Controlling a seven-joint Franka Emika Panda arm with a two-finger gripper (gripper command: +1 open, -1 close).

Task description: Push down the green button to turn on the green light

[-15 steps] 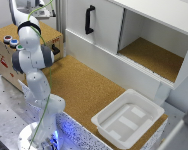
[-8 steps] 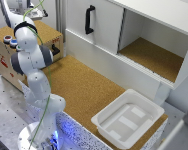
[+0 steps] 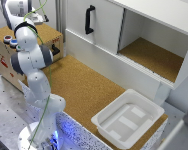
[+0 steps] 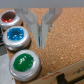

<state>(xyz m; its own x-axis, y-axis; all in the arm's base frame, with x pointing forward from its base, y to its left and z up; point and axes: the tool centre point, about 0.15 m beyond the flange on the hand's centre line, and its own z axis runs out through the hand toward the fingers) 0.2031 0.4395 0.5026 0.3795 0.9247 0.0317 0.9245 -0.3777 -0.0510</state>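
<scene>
Claw (image 4: 40, 41) beside green button (image 4: 23, 63)

One green button (image 4: 22, 64), one blue button (image 4: 15, 36), one red button (image 4: 8, 19), one white tray (image 3: 128, 119)

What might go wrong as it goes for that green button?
1. The pincer sits near the blue button as well as the green button; the wrong one could get pressed.
2. The red button, the blue and the green sit tightly in a row, so a slightly off push may catch two.
3. The fingers look nearly closed; a narrow tip could slip off the cap.
</scene>
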